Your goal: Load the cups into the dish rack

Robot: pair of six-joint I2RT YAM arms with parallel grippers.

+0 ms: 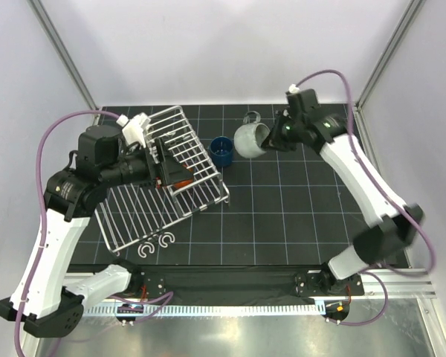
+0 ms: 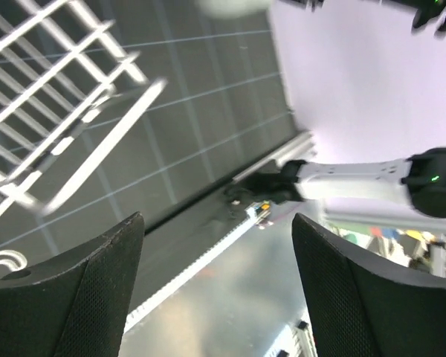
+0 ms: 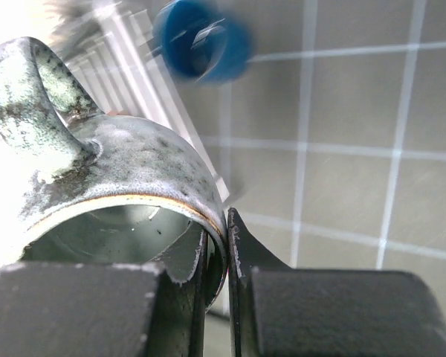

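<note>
My right gripper (image 1: 270, 137) (image 3: 224, 223) is shut on the rim of the speckled light grey cup (image 1: 249, 141) (image 3: 126, 163), one finger inside it and one outside. It holds the cup on its side above the mat at the back. The dark blue cup (image 1: 223, 151) (image 3: 201, 41) stands on the mat between the grey cup and the dish rack (image 1: 141, 212) (image 2: 52, 134). The rack's walled basket is at its back right. An orange-red thing (image 1: 180, 178) shows through the basket's wires. My left gripper (image 1: 163, 165) (image 2: 215, 223) hangs open over the basket, with nothing between its fingers.
Two small white C-shaped hooks (image 1: 145, 249) (image 1: 166, 239) lie on the mat by the rack's near edge. The grey cup's handle points to the back. The enclosure's walls and frame posts stand close at the back and the right.
</note>
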